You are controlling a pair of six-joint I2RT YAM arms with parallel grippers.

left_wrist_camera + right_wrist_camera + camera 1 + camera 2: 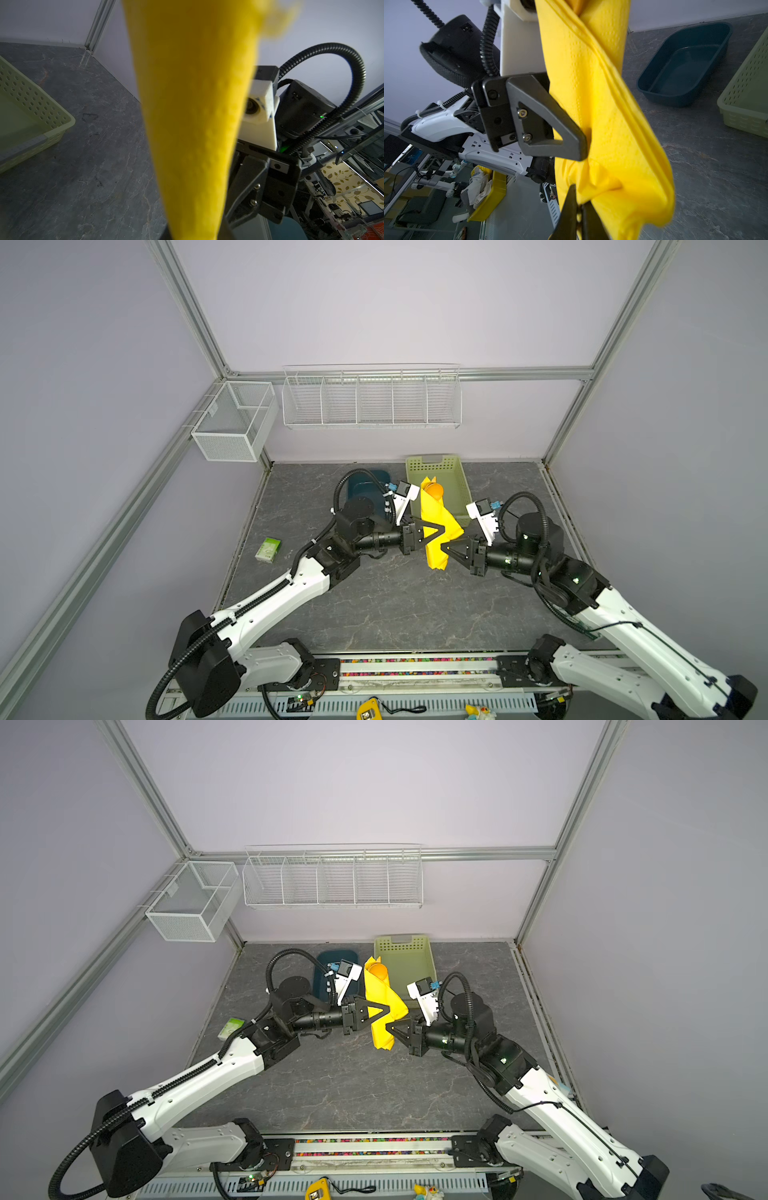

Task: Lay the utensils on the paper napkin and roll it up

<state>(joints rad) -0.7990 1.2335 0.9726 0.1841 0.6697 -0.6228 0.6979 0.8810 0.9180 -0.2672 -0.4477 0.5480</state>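
While it is held between the two arms, the thin bright yellow paper napkin is seen just right of centre in both top views, rolled into a loose, twisted tube that runs from about the centre of the frame down to below it. At the tube's upper, open end the round bowl of an orange-brown spoon is exposed; the other utensils cannot be made out inside the roll.

The left gripper is brought in from the left of the frame and is clamped on the middle of the roll. In the right wrist view one of its black fingers is pressed flat against the embossed paper. The right gripper is brought in from the right and is pinched tight on the roll's lower part, with a fold of paper caught between its closed tips.

In the left wrist view the napkin is shown blurred and very close.

Behind the roll, a pale green perforated plastic basket is placed at the back of the grey marbled tabletop, and a dark teal plastic tub is set just left of it. A small green-white packet is left lying at the tabletop's left edge, well apart from the napkin
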